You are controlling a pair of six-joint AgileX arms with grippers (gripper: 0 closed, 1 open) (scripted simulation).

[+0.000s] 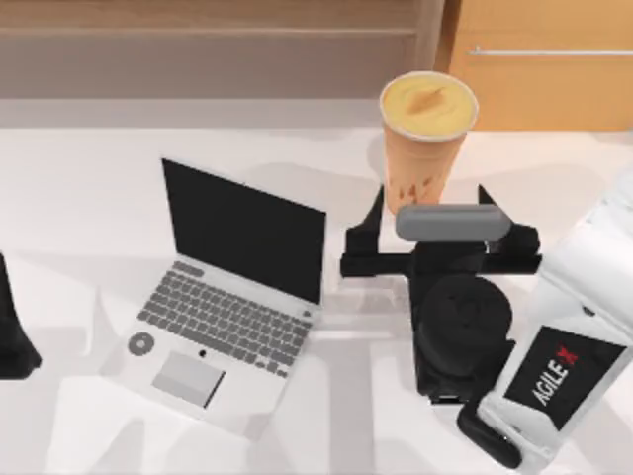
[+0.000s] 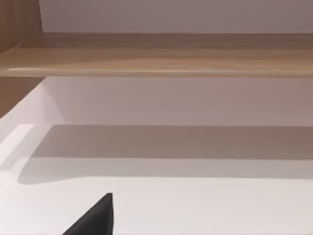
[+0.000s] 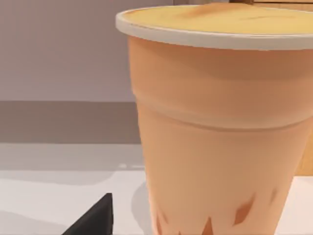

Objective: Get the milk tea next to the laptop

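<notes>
Smooth white desk (image 1: 89, 178) runs back to a pale wooden ledge, and on it sits the slim silver laptop (image 1: 223, 297), lid up, matte black screen over grey keys. To its right stands the milk tea (image 1: 425, 139), a tall tapered translucent orange cup with a pale rim and creamy top. The right pincer (image 1: 432, 203) reaches toward its base with black fingers spread apart on either side, while the left pincer (image 1: 15, 341) rests at the desk's left edge; I cannot tell how its fingers stand.

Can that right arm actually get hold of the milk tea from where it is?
Probably yes. The right gripper sits right at the milk tea with fingers spread to either side of its base, and nothing stands between them; the laptop lies off to the left.
</notes>
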